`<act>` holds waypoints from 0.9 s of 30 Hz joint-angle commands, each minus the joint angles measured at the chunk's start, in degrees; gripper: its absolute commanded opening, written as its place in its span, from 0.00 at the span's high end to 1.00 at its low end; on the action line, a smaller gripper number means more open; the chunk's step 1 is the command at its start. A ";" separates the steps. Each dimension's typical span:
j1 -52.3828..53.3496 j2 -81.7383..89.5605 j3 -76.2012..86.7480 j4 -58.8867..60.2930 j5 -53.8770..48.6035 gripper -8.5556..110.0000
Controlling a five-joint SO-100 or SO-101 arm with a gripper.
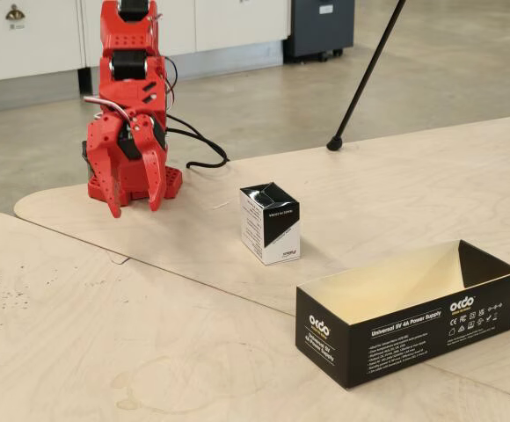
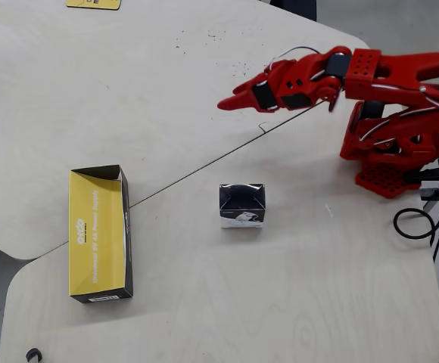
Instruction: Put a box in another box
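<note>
Red arm [image 2: 386, 76] folded near its base, fingers [image 1: 114, 198] apart and empty, pointing down, well clear of small carton [image 1: 270, 223] and long black box [image 1: 409, 338] on desk [image 1: 149, 334].

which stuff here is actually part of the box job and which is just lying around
Part of the job:
- small black-and-white cardboard carton
- long black cardboard box with cream inside
- red gripper

Lying about:
- black cable by the arm's base
- black stand leg
- yellow label at the table edge
</note>
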 commanded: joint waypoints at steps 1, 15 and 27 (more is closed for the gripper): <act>-1.67 -11.78 -27.60 20.21 5.62 0.69; -27.86 -26.72 -57.48 55.90 7.91 0.67; -39.02 -34.37 -60.64 58.01 1.67 0.64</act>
